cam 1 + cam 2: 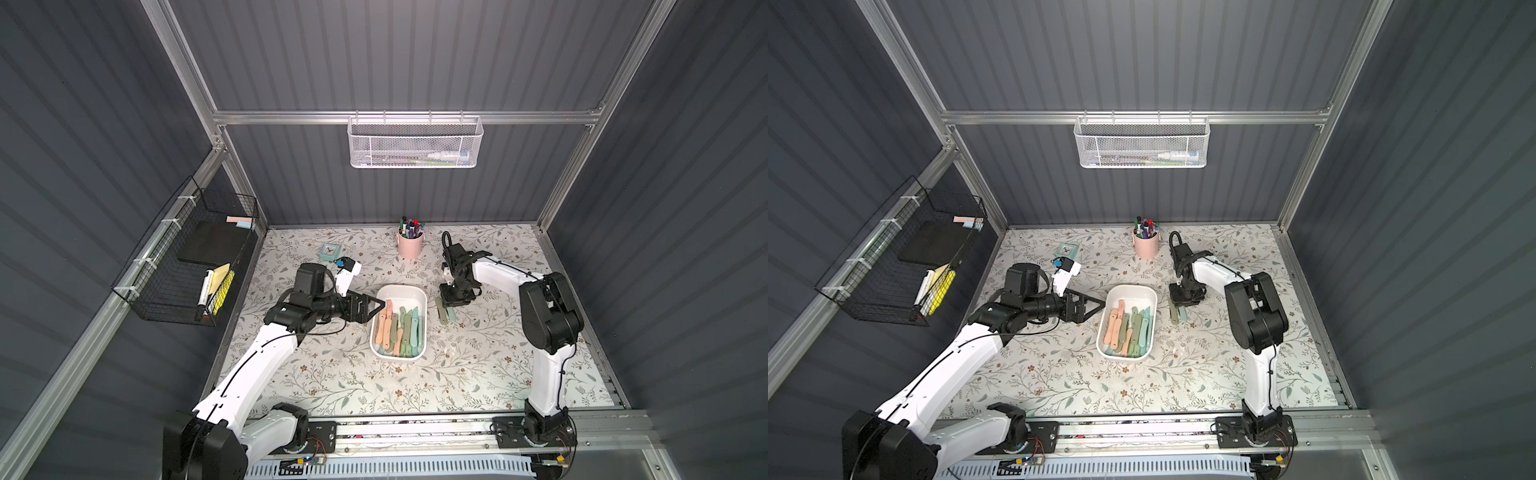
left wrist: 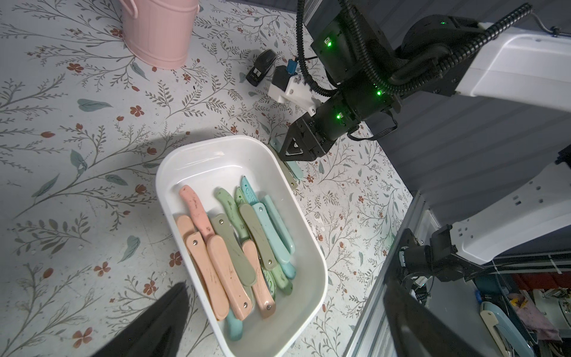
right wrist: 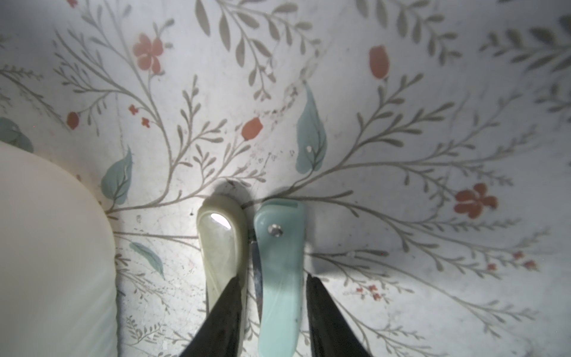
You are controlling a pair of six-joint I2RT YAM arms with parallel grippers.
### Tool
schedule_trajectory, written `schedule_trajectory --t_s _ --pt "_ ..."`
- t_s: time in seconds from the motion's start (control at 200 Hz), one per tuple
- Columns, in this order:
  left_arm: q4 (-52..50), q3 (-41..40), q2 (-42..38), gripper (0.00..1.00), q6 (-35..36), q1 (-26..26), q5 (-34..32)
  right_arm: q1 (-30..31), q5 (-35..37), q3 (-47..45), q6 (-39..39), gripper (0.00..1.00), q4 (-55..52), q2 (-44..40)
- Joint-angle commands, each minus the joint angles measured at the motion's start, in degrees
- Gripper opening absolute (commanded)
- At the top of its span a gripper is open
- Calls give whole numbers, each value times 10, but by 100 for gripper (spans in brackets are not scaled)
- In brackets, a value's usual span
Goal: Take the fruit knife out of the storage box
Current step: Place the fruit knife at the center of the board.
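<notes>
The white storage box (image 1: 415, 289) (image 1: 1133, 288) (image 2: 173, 173) sits mid-table and holds several folded fruit knives (image 1: 399, 332) (image 1: 1127, 328) (image 2: 234, 235) in pink, green and light blue. My left gripper (image 1: 384, 305) (image 2: 278, 340) hovers open over the box's left edge, holding nothing. Two more knives lie side by side on the table right of the box, one light blue (image 3: 279, 278) and one pale green (image 3: 221, 241). My right gripper (image 1: 453, 301) (image 3: 273, 278) points down over them, its fingers straddling the blue one with small gaps either side.
At the back of the table stand a pink pen cup (image 1: 410, 245) and a teal clock (image 1: 331, 250). A small black object (image 2: 261, 68) lies behind the right arm. There is a black wire basket (image 1: 195, 266) on the left wall and a white mesh basket (image 1: 415, 143) on the rear rail.
</notes>
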Motion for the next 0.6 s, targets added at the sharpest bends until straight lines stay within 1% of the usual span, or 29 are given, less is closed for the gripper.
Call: schedule_trajectory --t_s 0.0,0.145,0.255,0.335,0.485,0.595 --pt "-9 9 -10 99 10 3 -5 -2 -4 2 8 38 -10 7" --pt "-9 9 -9 100 10 3 -5 -2 -1 2 10 38 -12 -1" --pt "-8 9 -12 99 10 3 -7 -2 -5 -1 15 39 -15 -26" --pt "-9 8 -14 99 10 3 -13 -1 2 -6 20 43 -16 -51" --pt "-12 4 -34 99 9 3 -61 9 9 -21 23 46 -4 -107" --pt "-22 2 -47 99 9 3 -112 35 9 -25 27 48 8 -144"
